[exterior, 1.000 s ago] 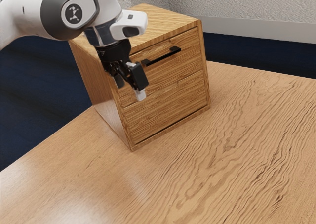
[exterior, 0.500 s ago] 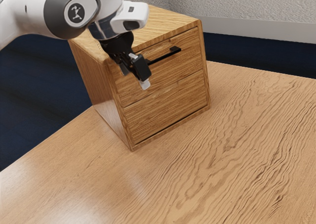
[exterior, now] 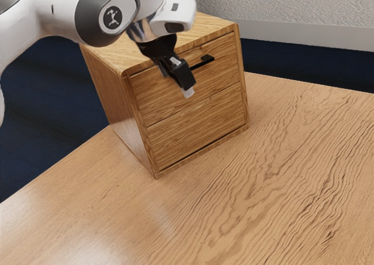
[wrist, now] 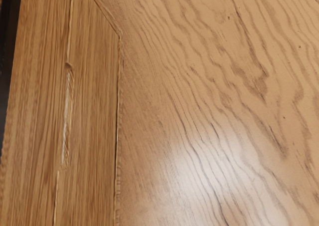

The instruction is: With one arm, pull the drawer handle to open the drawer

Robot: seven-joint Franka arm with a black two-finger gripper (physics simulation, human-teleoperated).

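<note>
One wooden cabinet (exterior: 114, 95) stands on the wood-grain table (exterior: 274, 189), toward the exterior view's upper left, with two drawers stacked in its front face. The upper drawer (exterior: 219, 72) carries a slim black bar handle (exterior: 201, 61) that runs across its front, slanting up toward the exterior view's right. The lower drawer (exterior: 198, 124) sits directly beneath it. The upper drawer front lies flush with the lower one and with the cabinet's frame, so the drawer is shut.

The white-and-grey arm (exterior: 111, 13) enters from the exterior view's upper left and passes over the cabinet. Its black gripper (exterior: 182, 81) points down and toward the exterior view's right, in front of the upper drawer. It covers the end of the handle nearest the exterior view's left. The rest of the handle projects past the gripper toward the exterior view's right. We cannot tell how far the gripper is open, nor whether it has hold of the handle.

In the wrist view, a wooden panel (wrist: 65, 136) with lengthwise grain meets the table along a straight seam under the hand. We cannot tell which drawer front it is.

Behind the cabinet we see a dark blue floor (exterior: 41, 101) and a pale wall (exterior: 292, 2)
</note>
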